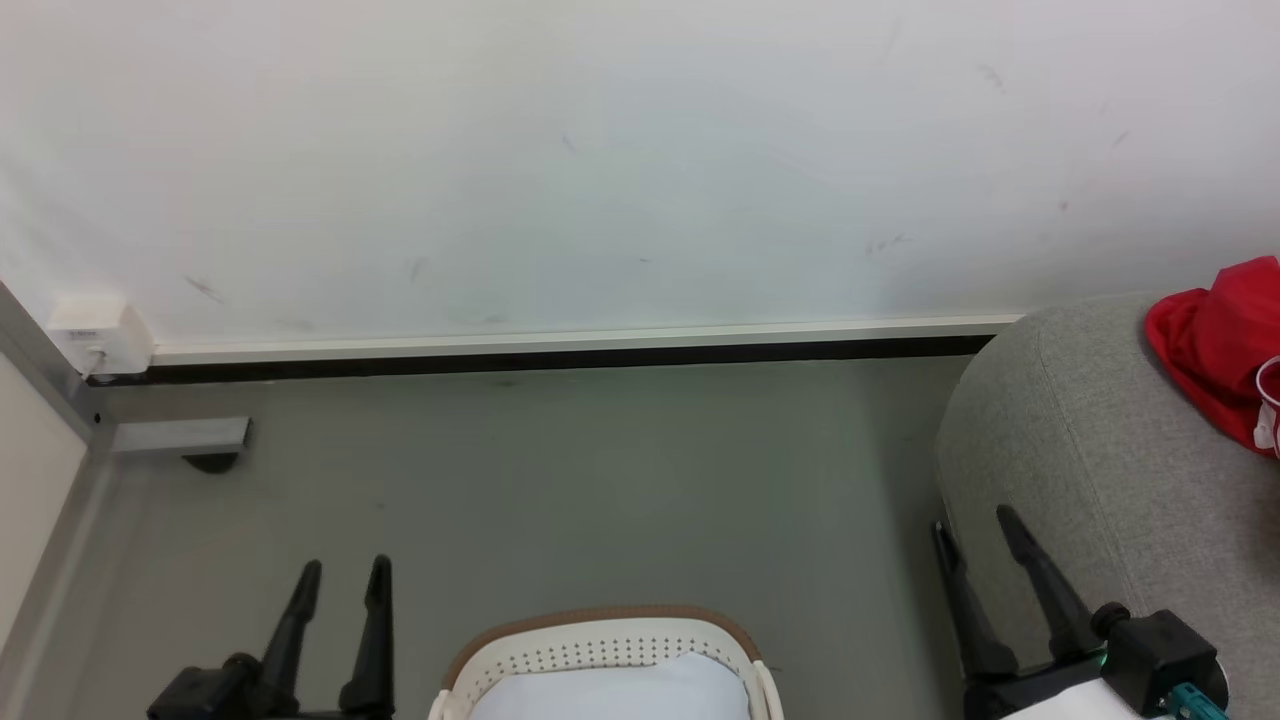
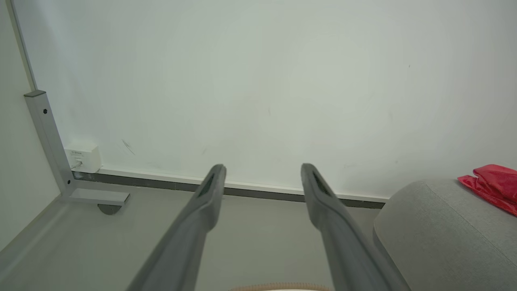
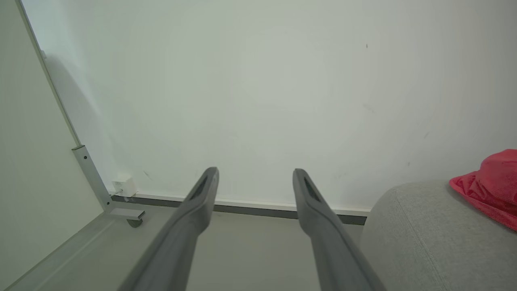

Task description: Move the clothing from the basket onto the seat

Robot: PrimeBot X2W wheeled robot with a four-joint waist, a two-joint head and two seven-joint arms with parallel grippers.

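The left end effector (image 1: 345,572) and right end effector (image 1: 972,524) have long, tapering black fingers; a teal fitting (image 1: 1195,700) marks the right wrist.

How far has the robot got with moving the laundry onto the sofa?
Done: a red garment already lies on the grey seat. In hand: nothing; the left gripper and right gripper are both open and empty, either side of the basket. Left: something pale shows inside the basket; whether it is another garment I cannot tell.

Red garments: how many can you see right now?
1: a red garment bunched on the sofa at the head view's right edge. More may lie in the basket, mostly cut off below.
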